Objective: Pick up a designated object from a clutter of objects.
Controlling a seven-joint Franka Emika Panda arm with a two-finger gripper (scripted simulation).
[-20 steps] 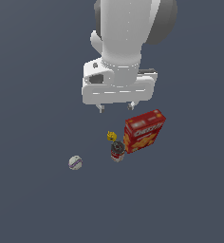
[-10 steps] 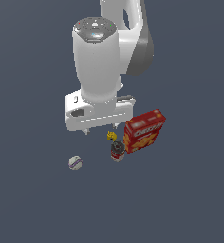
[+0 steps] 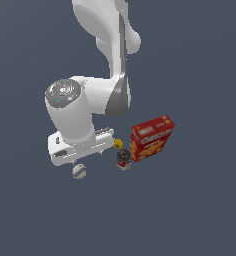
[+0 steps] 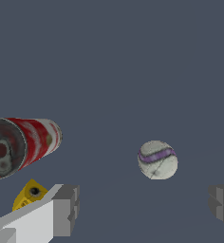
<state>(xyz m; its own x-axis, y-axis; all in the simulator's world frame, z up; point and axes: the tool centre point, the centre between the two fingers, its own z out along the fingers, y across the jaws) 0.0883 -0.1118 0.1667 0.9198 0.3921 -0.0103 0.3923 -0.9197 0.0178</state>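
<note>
The white-grey ball with a purple stripe (image 3: 79,171) lies on the dark floor at the exterior view's left; it also shows in the wrist view (image 4: 157,160). My gripper (image 4: 144,209) hangs above it, open and empty, its grey fingertips (image 4: 66,209) spread wide on either side of the ball's line. In the exterior view the hand (image 3: 80,147) hides all but the tips of the fingers and sits just above the ball. The dark red-labelled can (image 3: 123,159) (image 4: 21,144) and the tiny yellow object (image 3: 118,144) (image 4: 31,193) stand apart from the ball.
A red cracker box (image 3: 151,137) stands upright at the exterior view's right, next to the can. The floor is a flat dark grey surface with no edges in view.
The arm has swung toward the exterior view's left and down, from above the box and can to just above the ball. The objects have not moved.
</note>
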